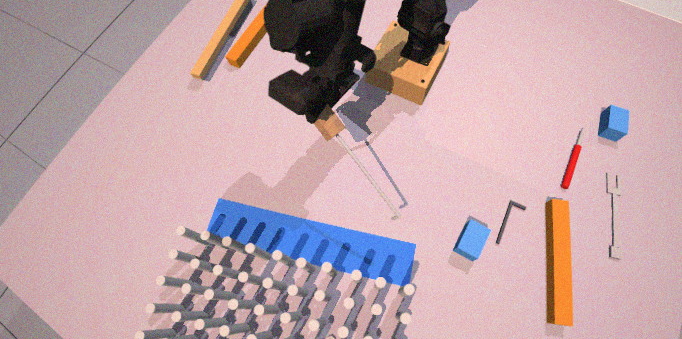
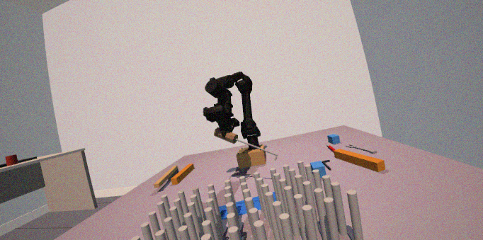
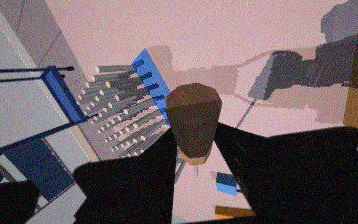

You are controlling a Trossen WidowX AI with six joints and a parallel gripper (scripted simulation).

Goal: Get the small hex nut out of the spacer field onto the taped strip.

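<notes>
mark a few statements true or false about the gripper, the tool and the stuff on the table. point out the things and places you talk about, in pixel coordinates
1. The gripper (image 1: 325,110) (image 2: 224,132) (image 3: 192,127) is shut on the hook tool (image 1: 329,123) (image 2: 231,136) (image 3: 194,112). True.
2. The hook tool's tip is in among the spacers (image 1: 301,263) (image 2: 351,209) (image 3: 100,69). False: it is outside the field.
3. The blue strip (image 1: 320,227) (image 2: 244,207) (image 3: 150,75) lies along the spacers' front. True.
4. The screwdriver (image 1: 571,167) (image 2: 331,148) has a green handle. False: it is red.
5. The hex key (image 1: 504,220) (image 2: 324,163) is bent. True.
</notes>
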